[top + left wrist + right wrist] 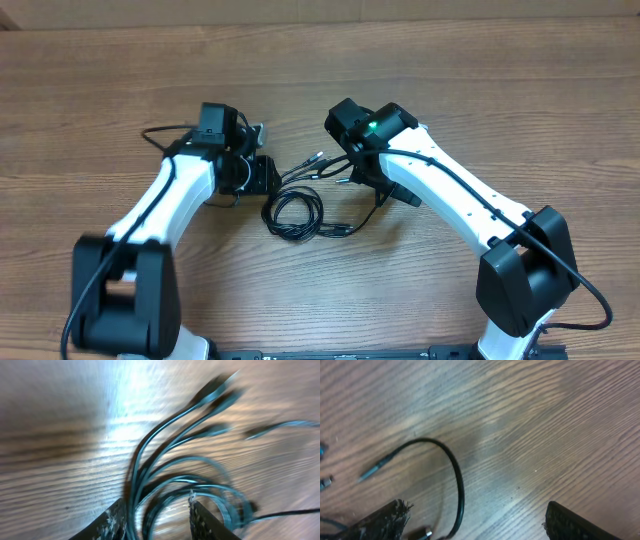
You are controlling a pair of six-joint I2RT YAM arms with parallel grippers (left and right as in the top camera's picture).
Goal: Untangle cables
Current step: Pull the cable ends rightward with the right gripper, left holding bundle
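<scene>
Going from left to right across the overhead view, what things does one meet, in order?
left arm → left gripper → coiled cables → right gripper → right arm

You have two white-and-black robot arms, a left arm [165, 200] and a right arm [450, 190], at one brown wood-grain table [500, 80]. The thin black cables [137, 460] form one tangle, too knotted to count. At least five plug ends [217, 385] show.
</scene>
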